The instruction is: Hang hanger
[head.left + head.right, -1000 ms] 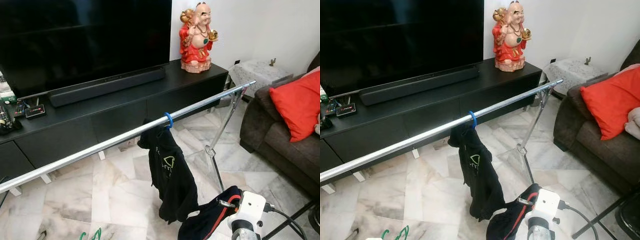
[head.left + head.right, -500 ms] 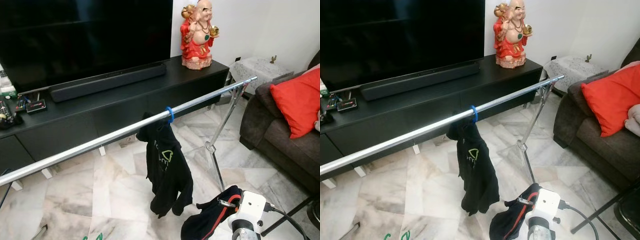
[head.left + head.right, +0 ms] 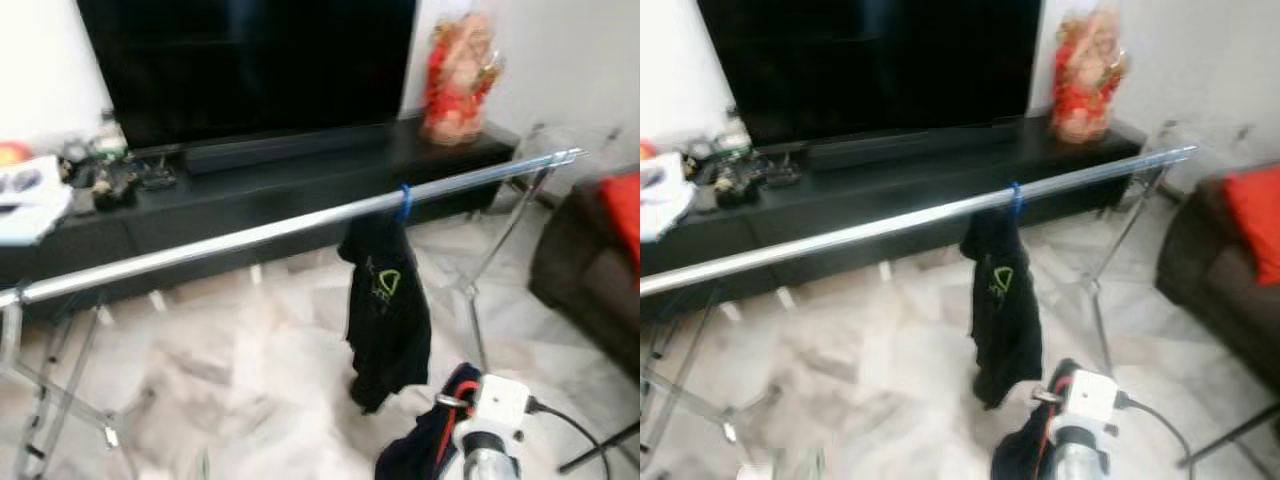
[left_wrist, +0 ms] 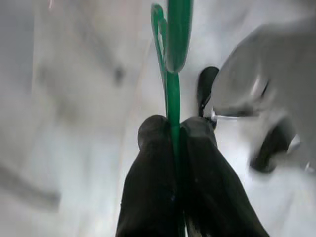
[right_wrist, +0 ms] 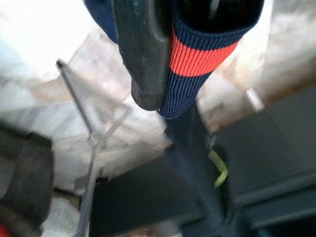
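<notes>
A silver clothes rail [image 3: 250,235] runs across the room. A black hoodie [image 3: 385,300] hangs from it on a blue hanger hook [image 3: 404,200]. In the left wrist view my left gripper [image 4: 173,133] is shut on the stem of a green hanger [image 4: 173,49], with the marble floor below. My right gripper [image 5: 170,59] is shut on a navy garment with a red stripe [image 5: 197,59]. In the head views that garment [image 3: 430,450] droops beside my right wrist [image 3: 490,420], low and in front of the rail.
A black TV cabinet [image 3: 300,180] with a large TV [image 3: 250,60] stands behind the rail, a red statue [image 3: 455,70] at its right end. A sofa with a red cushion [image 3: 620,210] is on the right. The rack's left legs [image 3: 50,390] stand on the marble floor.
The camera has swung left and the picture is blurred: the rack's left end and legs have come into view. The hoodie still hangs on the rail; both grippers keep their holds.
</notes>
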Controlling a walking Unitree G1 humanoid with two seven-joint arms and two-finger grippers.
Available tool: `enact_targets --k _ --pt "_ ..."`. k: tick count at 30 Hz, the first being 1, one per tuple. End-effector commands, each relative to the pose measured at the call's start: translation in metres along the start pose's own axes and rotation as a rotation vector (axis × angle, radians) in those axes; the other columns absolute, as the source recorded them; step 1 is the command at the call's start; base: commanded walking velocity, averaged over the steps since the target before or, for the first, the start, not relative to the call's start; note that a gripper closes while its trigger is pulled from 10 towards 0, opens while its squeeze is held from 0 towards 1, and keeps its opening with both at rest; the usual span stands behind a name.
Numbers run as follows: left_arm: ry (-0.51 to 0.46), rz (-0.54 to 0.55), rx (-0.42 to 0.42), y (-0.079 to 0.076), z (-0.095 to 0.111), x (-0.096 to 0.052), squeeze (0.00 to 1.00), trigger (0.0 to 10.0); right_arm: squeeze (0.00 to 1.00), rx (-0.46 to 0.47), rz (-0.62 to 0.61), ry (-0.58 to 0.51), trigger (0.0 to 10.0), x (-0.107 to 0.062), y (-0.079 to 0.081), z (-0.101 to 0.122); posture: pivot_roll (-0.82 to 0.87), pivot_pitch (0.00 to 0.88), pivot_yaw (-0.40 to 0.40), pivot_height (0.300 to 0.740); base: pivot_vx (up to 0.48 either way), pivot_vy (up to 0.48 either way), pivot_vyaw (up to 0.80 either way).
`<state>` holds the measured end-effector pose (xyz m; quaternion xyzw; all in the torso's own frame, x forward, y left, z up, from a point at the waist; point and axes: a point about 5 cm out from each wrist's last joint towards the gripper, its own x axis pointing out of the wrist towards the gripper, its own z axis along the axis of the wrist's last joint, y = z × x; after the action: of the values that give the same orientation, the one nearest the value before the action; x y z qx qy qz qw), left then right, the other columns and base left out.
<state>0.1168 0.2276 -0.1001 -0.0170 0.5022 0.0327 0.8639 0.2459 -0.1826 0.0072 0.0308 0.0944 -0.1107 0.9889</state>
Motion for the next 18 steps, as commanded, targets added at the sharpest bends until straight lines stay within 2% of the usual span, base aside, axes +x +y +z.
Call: enact_targets --k 1,12,14,18 --pt "-0.066 0.008 0.015 0.0031 0.0213 0.0031 0.00 10.0 0.00 -0.009 0.025 -0.030 10.0 0.0039 0.0055 0.0070 0.11 0.021 0.013 0.740 -0.311 0.000 0.80" --pt "-0.069 0.002 0.018 -0.0001 0.0224 0.0039 0.00 10.0 0.00 -0.007 0.029 -0.028 10.0 0.0038 0.0060 0.0067 0.12 0.021 0.013 0.740 -0.308 0.000 0.79" --pt "-0.072 0.000 0.017 -0.0009 0.0234 0.0042 0.00 10.0 0.00 0.018 0.016 -0.021 10.0 0.0039 0.0043 0.0059 0.12 0.021 0.013 0.740 -0.311 0.000 0.00" --pt "-0.073 -0.003 0.019 -0.0020 0.0239 0.0045 0.00 10.0 0.00 0.009 0.017 -0.022 10.0 0.0043 0.0036 0.0062 0.11 0.020 0.012 0.740 -0.311 0.000 0.00"
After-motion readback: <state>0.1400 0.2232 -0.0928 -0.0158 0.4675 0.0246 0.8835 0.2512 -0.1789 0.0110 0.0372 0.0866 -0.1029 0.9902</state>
